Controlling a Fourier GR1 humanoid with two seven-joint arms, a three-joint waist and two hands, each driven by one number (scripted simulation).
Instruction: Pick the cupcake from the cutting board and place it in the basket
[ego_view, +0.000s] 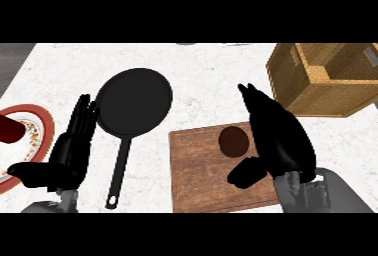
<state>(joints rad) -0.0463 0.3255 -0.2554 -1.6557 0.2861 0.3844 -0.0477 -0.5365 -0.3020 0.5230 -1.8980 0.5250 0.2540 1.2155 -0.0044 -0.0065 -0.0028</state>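
Note:
A dark brown cupcake (234, 141) sits on the wooden cutting board (199, 175), near its far right corner. My right hand (277, 137) is open just right of the cupcake, fingers straight and pointing away, thumb (244, 172) spread out below the cupcake. The hand covers the board's right edge. A woven basket (328, 77) stands at the far right, beyond the hand. My left hand (66, 150) rests open at the left, fingers up.
A black frying pan (134, 105) lies left of the board, its handle (118, 175) pointing toward me. A red-rimmed plate (37, 125) with a dark red cup (10, 128) on it sits at the left edge.

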